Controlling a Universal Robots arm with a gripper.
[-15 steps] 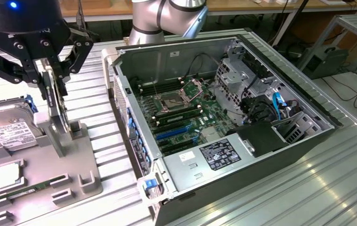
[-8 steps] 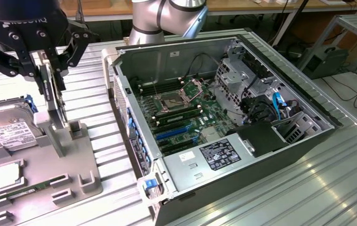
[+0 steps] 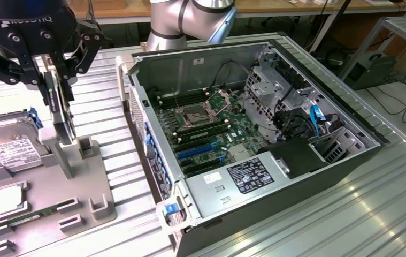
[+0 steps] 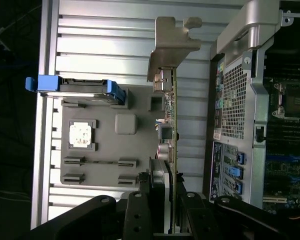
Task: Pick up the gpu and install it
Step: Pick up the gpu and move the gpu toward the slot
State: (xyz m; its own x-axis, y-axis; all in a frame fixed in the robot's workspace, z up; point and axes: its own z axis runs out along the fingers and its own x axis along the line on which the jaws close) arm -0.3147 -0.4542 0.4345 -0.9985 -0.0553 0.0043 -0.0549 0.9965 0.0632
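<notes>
at the exterior view's left, the black claw hangs over a grey tray and is closed narrow on the gpu, one finger on each flat face. the gpu stands upright and edge-on, and its lower edge is right at an upright grey post of the tray; whether it touches the post cannot be told. left of the gpu, at the tray's far end, a silver hard drive with a white label rests tilted. nearer the camera on the same tray lie a square processor chip and a narrow green memory stick, each in its own recess. the tray sits on a ribbed aluminium surface.

in the wrist view, the claw's fingers press the gpu from both sides near its fan end, and the card's silver bracket juts out at the far end, away from the claw. the hard drive with blue side rails and the processor chip lie on the tray beside the card.

toward the exterior view's right, well apart from the gpu, an open computer case lies on its side on the surface. inside it are a green motherboard, a silver power supply with a dark label, and blue cables. the arm's grey joint stands behind the case.
</notes>
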